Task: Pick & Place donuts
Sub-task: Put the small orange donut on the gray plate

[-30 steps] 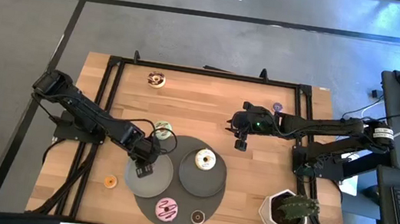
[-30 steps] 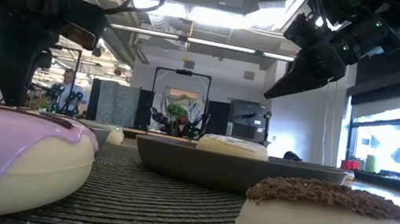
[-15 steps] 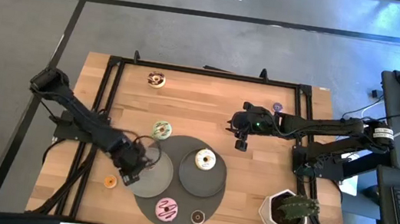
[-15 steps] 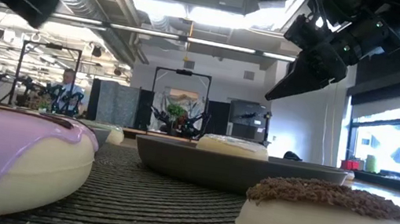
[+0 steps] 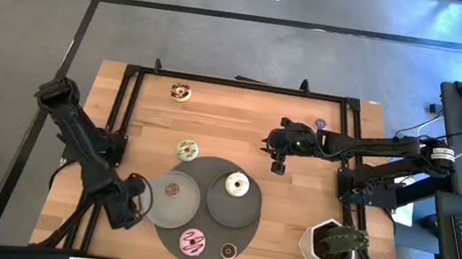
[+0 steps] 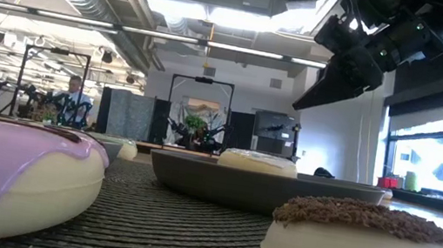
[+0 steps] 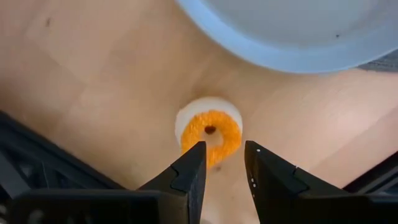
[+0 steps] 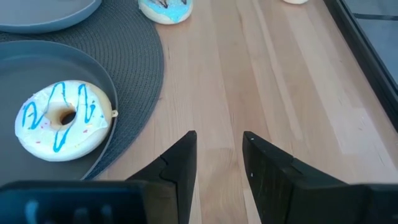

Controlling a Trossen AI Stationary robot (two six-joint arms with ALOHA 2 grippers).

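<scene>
My left gripper (image 5: 123,213) (image 7: 224,165) is open and hangs over the small orange donut (image 7: 210,132), which lies flat on the wood near the left plate (image 5: 156,209); its fingers stand above the donut and touch nothing. A small brown donut (image 5: 174,190) lies on that plate. A cream donut (image 5: 236,184) (image 8: 62,118) sits on the right plate (image 5: 232,210). The pink (image 5: 192,242) and dark (image 5: 229,251) donuts rest on the round mat (image 5: 208,167). A green donut (image 5: 187,150) lies beside the mat. My right gripper (image 5: 279,164) (image 8: 219,155) hovers open over bare wood.
A chocolate-and-white donut (image 5: 180,92) and a purple one (image 5: 320,123) lie near the far edge. A white pot with a plant (image 5: 332,243) stands at the near right corner. Black frame rails (image 5: 128,98) run along the table's edges. Bare wood lies between the mat and the right gripper.
My left gripper has moved from above the left plate toward the table's near left corner and now hangs over the orange donut; it has left the low view. A small brown donut now shows on the plate where the gripper stood. The right arm kept still.
</scene>
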